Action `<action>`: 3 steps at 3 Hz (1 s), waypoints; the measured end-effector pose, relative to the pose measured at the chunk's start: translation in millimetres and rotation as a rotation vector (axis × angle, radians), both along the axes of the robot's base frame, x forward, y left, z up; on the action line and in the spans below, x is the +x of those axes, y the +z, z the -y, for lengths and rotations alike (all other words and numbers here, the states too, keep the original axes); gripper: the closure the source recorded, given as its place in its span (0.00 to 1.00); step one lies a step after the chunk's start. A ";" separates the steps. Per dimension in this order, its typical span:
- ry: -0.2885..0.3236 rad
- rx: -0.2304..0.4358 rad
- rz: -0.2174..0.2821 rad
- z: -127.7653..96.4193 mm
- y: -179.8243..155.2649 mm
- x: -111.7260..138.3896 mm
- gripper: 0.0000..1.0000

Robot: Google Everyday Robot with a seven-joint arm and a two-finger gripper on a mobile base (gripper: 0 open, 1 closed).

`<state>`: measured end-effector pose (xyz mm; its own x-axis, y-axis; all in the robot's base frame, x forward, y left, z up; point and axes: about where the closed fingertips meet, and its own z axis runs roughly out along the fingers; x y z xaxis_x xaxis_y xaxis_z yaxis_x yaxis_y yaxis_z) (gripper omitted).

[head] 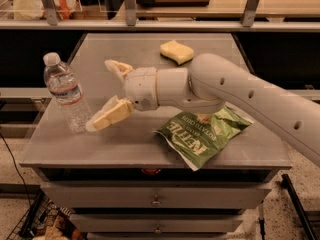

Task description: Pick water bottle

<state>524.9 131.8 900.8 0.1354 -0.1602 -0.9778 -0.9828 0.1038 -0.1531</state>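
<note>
The water bottle (66,93) stands upright near the left edge of the grey table (150,139). It is clear and ribbed, with a white cap and a white label with a red-and-blue band. My gripper (103,94) is open, just right of the bottle, at label height. One yellowish fingertip (100,121) reaches close to the bottle's lower body; the other fingertip (114,66) points up and back. The white arm comes in from the right. Nothing is held.
A green chip bag (202,136) lies flat at the front right of the table, partly under my arm. A yellow sponge (176,51) lies at the back. Drawers sit below the tabletop. Shelving rails run behind the table.
</note>
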 end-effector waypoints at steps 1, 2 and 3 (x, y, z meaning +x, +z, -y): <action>0.055 0.000 -0.004 -17.6 9.3 -6.7 0.00; 0.116 0.003 -0.016 -35.4 16.7 -13.8 0.00; 0.148 0.004 -0.031 -45.5 20.4 -19.0 0.18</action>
